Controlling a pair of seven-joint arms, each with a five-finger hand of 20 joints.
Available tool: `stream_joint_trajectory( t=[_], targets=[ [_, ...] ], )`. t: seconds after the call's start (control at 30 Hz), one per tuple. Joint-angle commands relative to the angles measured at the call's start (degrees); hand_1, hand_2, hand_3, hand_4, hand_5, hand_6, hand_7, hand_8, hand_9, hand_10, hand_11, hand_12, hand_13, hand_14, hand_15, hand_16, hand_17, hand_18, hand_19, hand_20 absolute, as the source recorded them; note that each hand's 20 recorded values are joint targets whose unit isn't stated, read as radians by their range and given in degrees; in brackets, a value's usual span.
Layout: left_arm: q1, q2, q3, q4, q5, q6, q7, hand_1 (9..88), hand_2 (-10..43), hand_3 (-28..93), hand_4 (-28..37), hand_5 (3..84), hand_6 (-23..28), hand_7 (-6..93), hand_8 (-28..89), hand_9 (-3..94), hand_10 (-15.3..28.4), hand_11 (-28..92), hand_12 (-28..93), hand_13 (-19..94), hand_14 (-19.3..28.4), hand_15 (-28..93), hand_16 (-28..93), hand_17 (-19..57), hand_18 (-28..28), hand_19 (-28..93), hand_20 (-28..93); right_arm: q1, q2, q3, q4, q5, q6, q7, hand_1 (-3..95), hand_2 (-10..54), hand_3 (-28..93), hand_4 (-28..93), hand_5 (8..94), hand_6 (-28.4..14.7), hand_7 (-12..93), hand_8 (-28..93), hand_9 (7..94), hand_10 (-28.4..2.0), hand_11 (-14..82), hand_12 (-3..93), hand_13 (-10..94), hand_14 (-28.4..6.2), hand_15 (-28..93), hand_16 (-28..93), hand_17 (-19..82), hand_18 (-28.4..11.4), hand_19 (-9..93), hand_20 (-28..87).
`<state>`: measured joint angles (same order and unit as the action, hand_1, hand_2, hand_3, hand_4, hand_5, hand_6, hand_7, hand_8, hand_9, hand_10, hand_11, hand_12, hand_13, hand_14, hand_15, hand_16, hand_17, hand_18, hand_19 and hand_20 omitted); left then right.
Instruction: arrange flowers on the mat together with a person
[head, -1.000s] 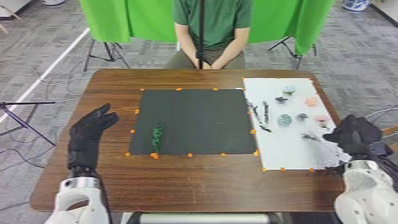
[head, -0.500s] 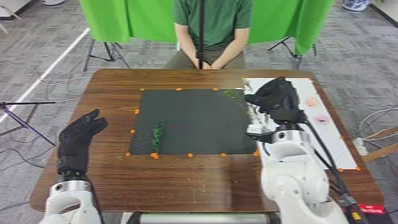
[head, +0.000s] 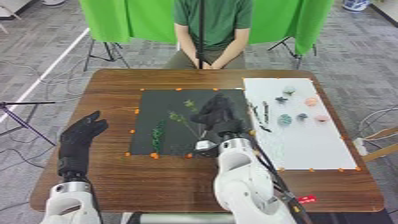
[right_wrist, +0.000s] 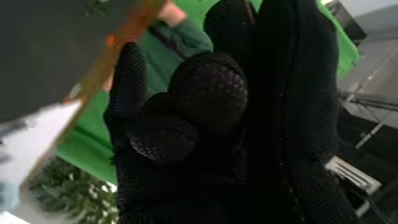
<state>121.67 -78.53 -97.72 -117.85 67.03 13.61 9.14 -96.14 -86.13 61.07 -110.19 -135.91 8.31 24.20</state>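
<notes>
Head view had the light-green sprig (head: 178, 118) over the mat (head: 169, 97), gripped at its three o'clock by the curled right hand (head: 218, 114); placement seemed underway, needing gentle lowering and release, while the left hand (head: 81, 133) lay relaxed at nine o'clock.

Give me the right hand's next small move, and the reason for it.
I'd have the right hand lower the light green sprig onto the dark mat and let go: the hand's fingers look curled round it over the mat, and the dark green stem lies to its left.
</notes>
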Motion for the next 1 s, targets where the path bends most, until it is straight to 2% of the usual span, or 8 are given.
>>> stream_joint_trajectory(
  t=[0.03, 0.37, 0.43, 0.63, 1.0],
  targets=[
    [0.55, -0.07, 1.15, 0.04, 0.01, 0.31, -0.88, 33.7, -0.6, 60, -19.4, 49.7, 3.8, 14.6, -6, 51.3, 13.7, 23, 14, 43, 17.1, 18, -2, 9.4, 10.3, 9, 19, -0.63, -2.16, -1.76, 4.04, -0.24, 1.45, 0.3, 89.4, -9.5, -28, 41, 92.6, 0.8, 22, 8, 91.0, -12.0, 48.3, 31.0, 73, -15.0, 76, 41, 29, -17.6, 58, 42],
    [0.63, -0.24, 1.53, 0.01, -0.01, 0.23, -1.09, 33.6, -0.7, 60, -19.4, 49.7, 3.8, 14.6, -6, 51.1, 13.7, 23, 14, 42, 17.0, 18, -2, 9.4, 10.2, 9, 19, 0.46, -2.65, -1.59, 7.44, 0.86, 3.53, 0.09, 89.1, -9.5, -28, 41, 92.5, 0.8, 22, 8, 91.5, -11.9, 47.8, 30.7, 73, -14.6, 77, 41, 30, -17.8, 58, 42],
    [0.46, -0.19, 1.54, 0.1, 0.02, -0.05, -1.48, 33.5, -0.6, 60, -19.4, 49.7, 3.8, 14.5, -6, 51.2, 13.7, 23, 14, 43, 17.2, 18, -2, 9.4, 10.2, 9, 19, 0.45, -2.64, -1.63, 7.72, 1.55, 3.79, -0.06, 88.9, -9.5, -28, 41, 92.4, 1.0, 21, 8, 91.6, -11.7, 47.6, 30.7, 73, -14.7, 77, 41, 30, -17.9, 58, 42],
    [0.16, -0.43, 1.89, 0.3, 0.11, -0.46, -1.48, 33.4, -0.7, 61, -19.4, 49.6, 3.9, 14.4, -6, 51.0, 13.7, 22, 14, 42, 17.2, 18, -2, 9.4, 10.2, 9, 19, 1.01, -2.82, -2.16, 9.16, 1.6, 3.91, -0.67, 88.4, -9.5, -28, 40, 92.4, 1.6, 21, 7, 91.8, -11.3, 46.9, 30.3, 74, -14.2, 76, 40, 30, -18.1, 59, 41],
    [0.32, -0.63, 1.58, 0.35, 0.3, -1.49, -1.75, 33.2, -1.1, 61, -19.2, 49.3, 3.9, 14.0, -6, 50.8, 13.6, 22, 14, 42, 17.1, 17, -2, 9.1, 10.3, 9, 19, 1.78, -3.21, -1.6, 10.87, 0.97, 4.15, -1.43, 86.4, -9.5, -28, 37, 89.6, 1.6, 19, 6, 90.2, -10.5, 45.9, 29.9, 73, -13.5, 75, 39, 29, -17.9, 58, 40]
  ],
)
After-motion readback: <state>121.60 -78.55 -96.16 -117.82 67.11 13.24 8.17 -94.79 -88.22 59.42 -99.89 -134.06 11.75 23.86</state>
